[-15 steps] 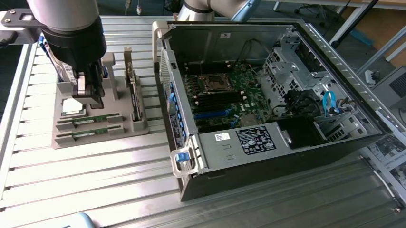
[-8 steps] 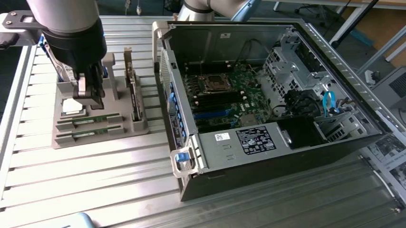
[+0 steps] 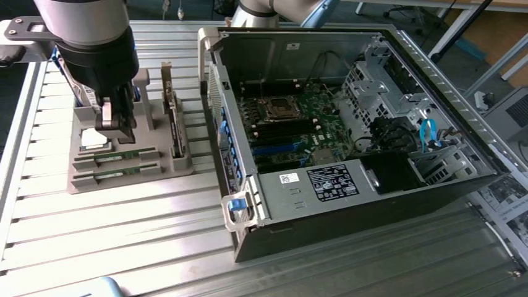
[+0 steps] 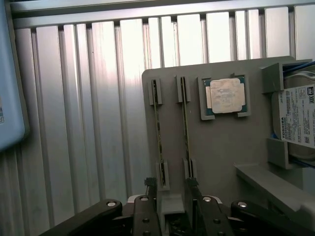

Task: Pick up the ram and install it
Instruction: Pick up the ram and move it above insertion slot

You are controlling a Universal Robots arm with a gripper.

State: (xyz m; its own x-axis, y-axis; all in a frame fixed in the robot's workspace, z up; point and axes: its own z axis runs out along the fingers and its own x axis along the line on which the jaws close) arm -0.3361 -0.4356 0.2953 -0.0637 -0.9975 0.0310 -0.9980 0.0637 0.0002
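Two ram sticks (image 4: 157, 132) (image 4: 185, 123) stand on edge in parallel slots of a grey holder (image 4: 216, 147). In the exterior view they are thin green strips (image 3: 115, 158) (image 3: 115, 176) at the holder's near end. My gripper (image 4: 171, 194) hangs just above the holder, open, with its dark fingers (image 4: 150, 189) apart over one end of the two sticks and nothing between them. From outside, the gripper (image 3: 117, 124) is over the holder (image 3: 165, 166), on the exterior view's left of the open computer case (image 3: 330, 185).
The holder also carries a square silver processor (image 4: 225, 96) and a labelled hard drive (image 4: 298, 120). A tan-brown and grey card (image 3: 173, 117) stands upright beside the gripper. The motherboard (image 3: 289, 124) lies inside the case. A light blue object (image 4: 10, 98) sits on the ribbed metal table (image 4: 98, 123).
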